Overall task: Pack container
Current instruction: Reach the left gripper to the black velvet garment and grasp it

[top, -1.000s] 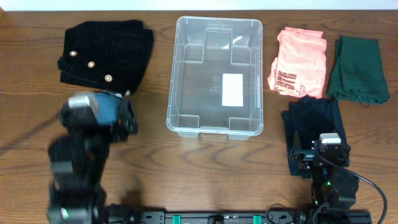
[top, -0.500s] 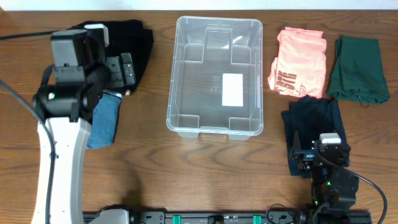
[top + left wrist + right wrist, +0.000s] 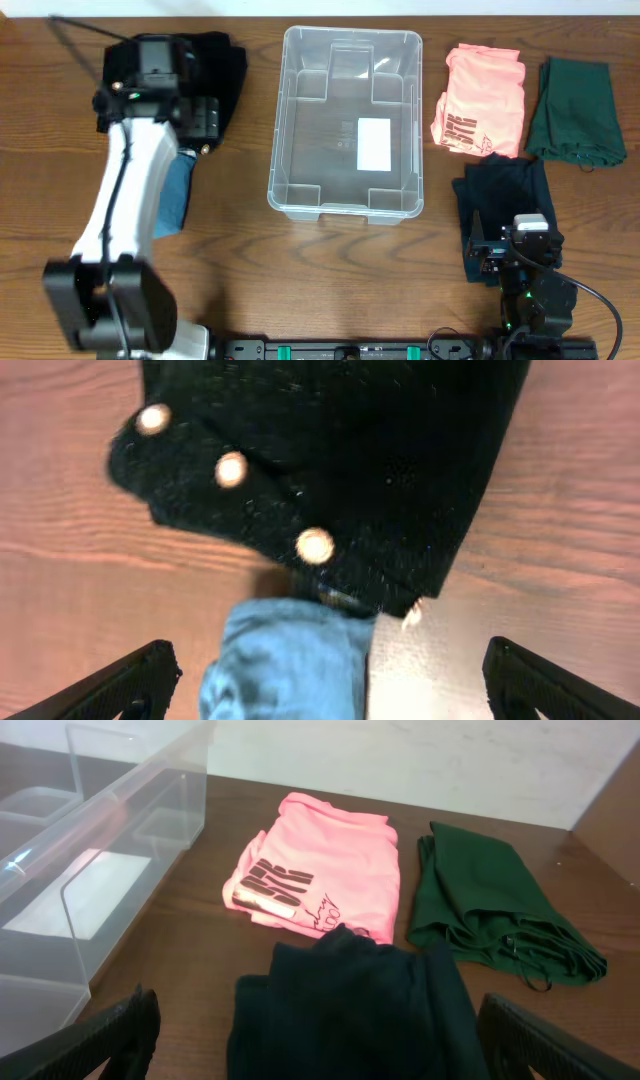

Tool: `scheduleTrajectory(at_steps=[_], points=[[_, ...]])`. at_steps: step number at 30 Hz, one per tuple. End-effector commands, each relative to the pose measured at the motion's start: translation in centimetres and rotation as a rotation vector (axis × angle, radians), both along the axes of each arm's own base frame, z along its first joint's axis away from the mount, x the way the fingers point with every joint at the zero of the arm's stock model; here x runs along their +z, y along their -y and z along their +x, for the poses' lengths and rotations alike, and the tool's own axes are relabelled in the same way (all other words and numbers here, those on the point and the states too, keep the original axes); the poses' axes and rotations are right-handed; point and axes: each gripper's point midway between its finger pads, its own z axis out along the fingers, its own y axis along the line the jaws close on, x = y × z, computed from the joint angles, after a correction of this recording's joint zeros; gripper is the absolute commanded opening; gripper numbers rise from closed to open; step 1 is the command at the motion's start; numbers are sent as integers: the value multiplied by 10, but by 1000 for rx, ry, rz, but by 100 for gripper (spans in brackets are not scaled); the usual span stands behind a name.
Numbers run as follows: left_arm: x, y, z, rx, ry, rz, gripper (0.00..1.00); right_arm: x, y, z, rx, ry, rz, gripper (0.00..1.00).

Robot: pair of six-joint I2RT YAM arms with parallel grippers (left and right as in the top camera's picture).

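The container stands in the middle of the tabletop, a little toward the far edge, with its long side running away from the robot. It is clear, and a white label shows on its bottom, toward the right side. The right wrist view shows a corner of it at the left.

To the left of the container lies a black garment with round golden buttons. A folded blue cloth lies just beside its near edge; in the left wrist view the two seem to touch. The left tool is above the place where these two meet. Its fingers are wide apart, at both sides of the blue cloth, and they grip nothing.

To the right of the container lies a pink shirt with dark letters, and a green garment is just beside it, further right. Nearer to the robot lies a dark navy garment. The right tool is well above the near end of this garment, and it is also wide open, holding nothing.
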Motion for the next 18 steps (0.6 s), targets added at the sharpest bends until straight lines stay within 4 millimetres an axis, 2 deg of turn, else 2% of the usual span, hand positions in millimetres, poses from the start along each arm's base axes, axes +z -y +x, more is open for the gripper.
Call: scheduleTrajectory(at_steps=[1, 4, 7, 12, 18], points=[[-9, -2, 14, -61, -33, 147, 98, 0, 2, 0, -5, 1, -11, 99], [-24, 7, 26, -129, -65, 229, 98, 0, 2, 0, -5, 1, -11, 99], [-35, 9, 34, -123, -75, 317, 98, 0, 2, 0, -5, 1, -11, 99], [-69, 13, 36, -145, -144, 330, 98, 0, 2, 0, -5, 1, -11, 99], [-99, 17, 42, -159, -172, 318, 98, 0, 2, 0, -5, 1, -11, 99]])
